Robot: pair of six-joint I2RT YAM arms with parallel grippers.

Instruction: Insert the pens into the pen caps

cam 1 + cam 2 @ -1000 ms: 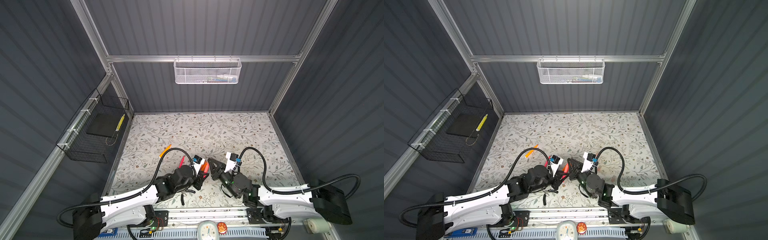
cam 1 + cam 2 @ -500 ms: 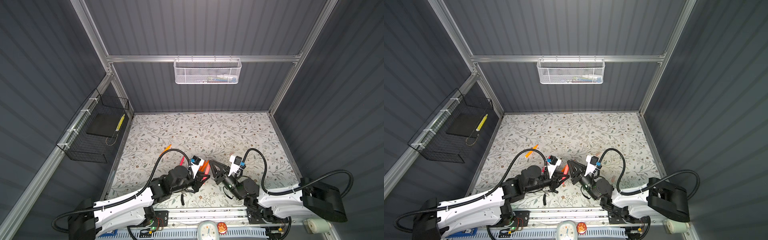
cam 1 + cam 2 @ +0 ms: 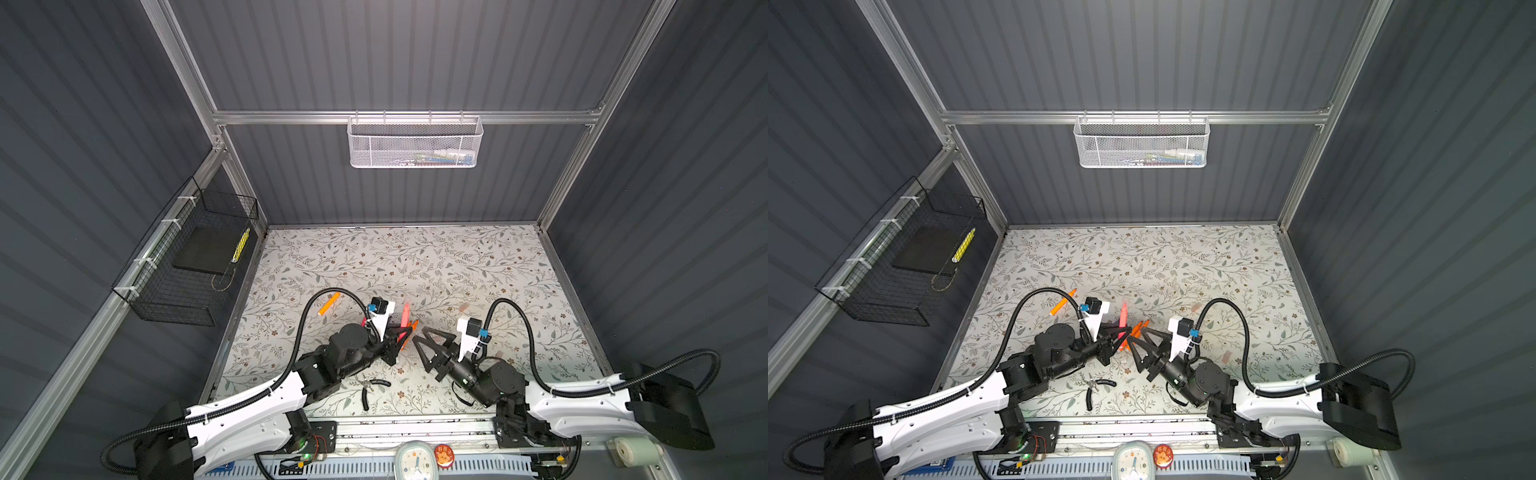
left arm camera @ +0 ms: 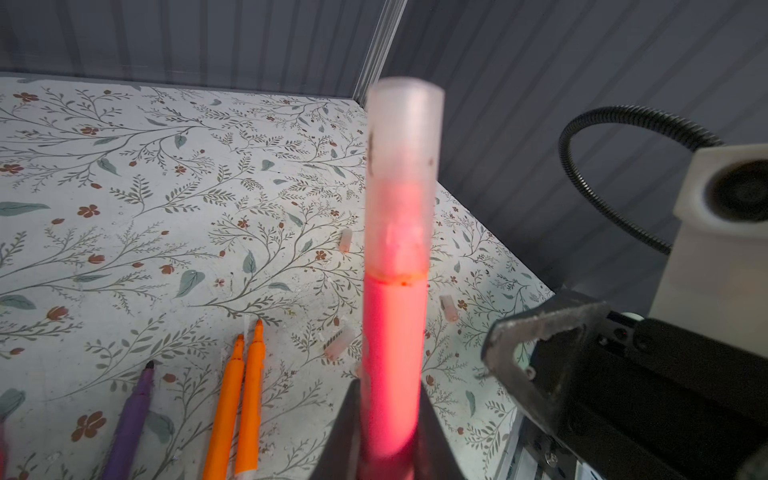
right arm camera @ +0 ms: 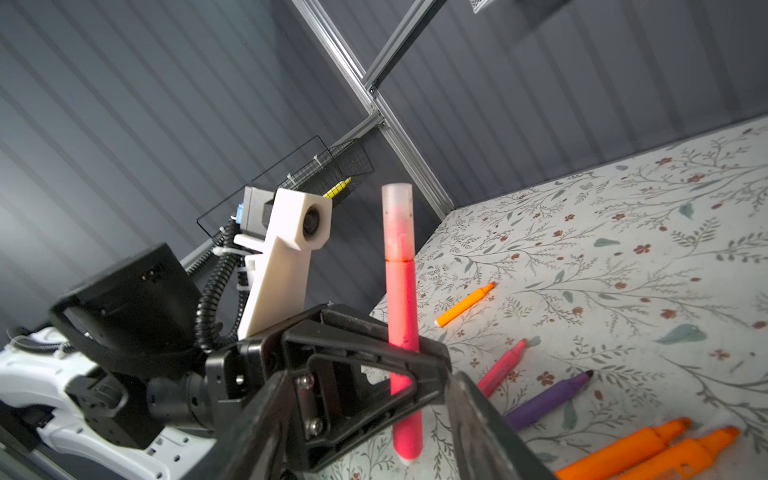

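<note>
I'm looking at a tabletop covered in a pale print of leafy sprigs and small red flowers, boxed in by dark grey ribbed walls on an aluminium frame. A white mesh basket hangs on the far wall and a black wire basket on the left one. Black-handled pliers lie near the front edge.

The left gripper is clamped tight on a pink-red pen, which it holds upright above the middle of the table. A frosted, translucent cap sits on the pen's upper end, and the pink shows faintly through it. The right gripper hangs just right of the pen, jaws spread and holding nothing.

On the table below lie two orange pens side by side, with a purple pen beside them. Another pink pen is close by, and a lone orange pen lies further left. Loose pale caps are scattered to the right.
</note>
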